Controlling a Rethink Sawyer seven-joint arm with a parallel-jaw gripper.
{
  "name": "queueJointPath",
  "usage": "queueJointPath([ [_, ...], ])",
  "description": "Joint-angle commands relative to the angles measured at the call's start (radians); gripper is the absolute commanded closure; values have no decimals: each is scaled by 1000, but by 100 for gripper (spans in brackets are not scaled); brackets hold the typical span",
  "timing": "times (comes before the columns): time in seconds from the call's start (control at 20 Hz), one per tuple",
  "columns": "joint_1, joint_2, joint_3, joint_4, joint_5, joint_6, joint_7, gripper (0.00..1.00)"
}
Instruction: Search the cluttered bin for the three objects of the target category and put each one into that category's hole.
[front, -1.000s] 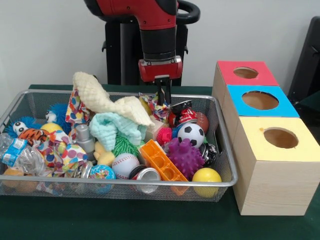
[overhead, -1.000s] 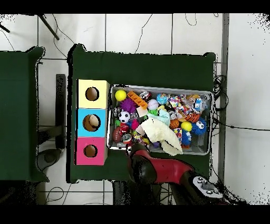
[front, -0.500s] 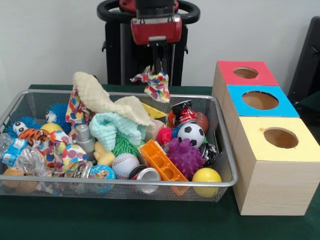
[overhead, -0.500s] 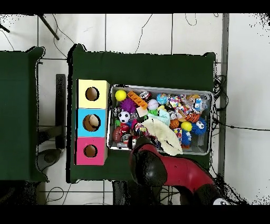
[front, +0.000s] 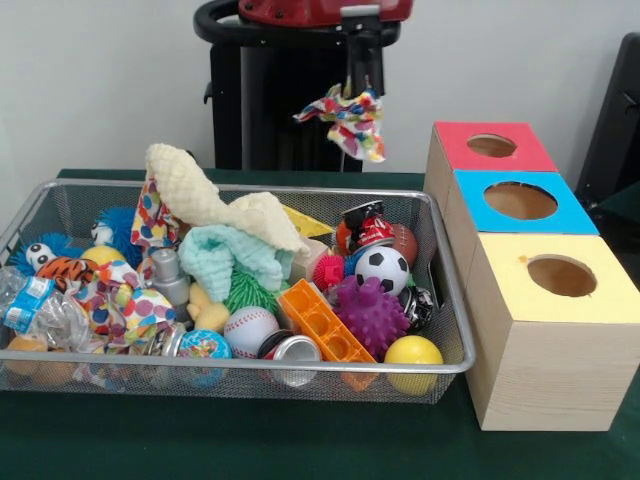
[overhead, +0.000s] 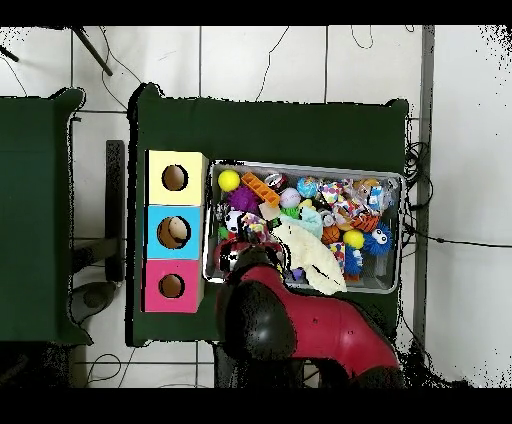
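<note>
My gripper (front: 365, 86) is high above the back of the wire mesh bin (front: 250, 368), shut on a white cloth with coloured spots (front: 350, 118) that hangs free in the air. A second spotted cloth (front: 150, 216) lies at the bin's back left beside the cream knitted cloth (front: 215, 200). A third (front: 128, 306) lies at the front left. The yellow-faced box's round hole (front: 562, 275) is at the right, nearest the camera. In the overhead view my arm (overhead: 280, 320) covers the gripper; the held cloth (overhead: 247, 228) shows at the bin's left end, and the yellow box's hole (overhead: 175, 177) is beyond it.
A blue-faced box (front: 520, 200) and a red-faced box (front: 491, 146) stand behind the yellow one. The bin holds a mint fluffy cloth (front: 235, 255), a purple spiky ball (front: 372, 312), a soccer ball (front: 383, 268), an orange brick (front: 322, 322), cans and several toys.
My gripper has lifted the spotted cloth up out of the bin's back and carried it to the right in the front view, toward the boxes.
</note>
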Motion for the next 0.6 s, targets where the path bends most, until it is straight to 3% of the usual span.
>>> queueJointPath([
  [0.05, 123, -43, 8, -32, 90, 135, 210, 100],
  [0.4, 354, 40, -179, -170, 128, 160, 285, 100],
  [0.6, 445, 119, -256, -222, 161, 114, 292, 100],
])
